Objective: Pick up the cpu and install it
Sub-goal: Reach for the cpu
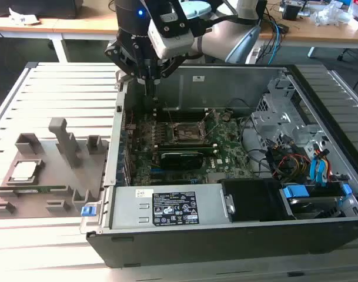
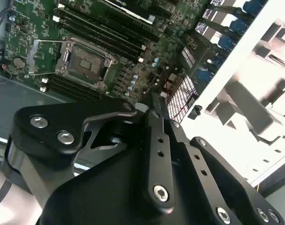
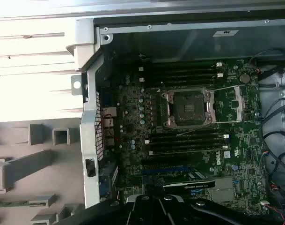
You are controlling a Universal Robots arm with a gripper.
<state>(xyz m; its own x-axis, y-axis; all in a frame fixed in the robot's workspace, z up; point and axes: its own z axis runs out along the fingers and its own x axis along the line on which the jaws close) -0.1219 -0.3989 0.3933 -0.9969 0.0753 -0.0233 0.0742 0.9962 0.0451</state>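
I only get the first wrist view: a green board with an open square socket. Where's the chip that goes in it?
Observer: In the exterior view the cpu lies on a grey tray outside the case, at that view's left.
Operator: So it hasn't been picked up yet?
Observer: No; the arm hangs near the case's far wall, well apart from the cpu.
Operator: What's in the case beyond my picture?
Observer: A grey metal box with a label runs along the near wall.
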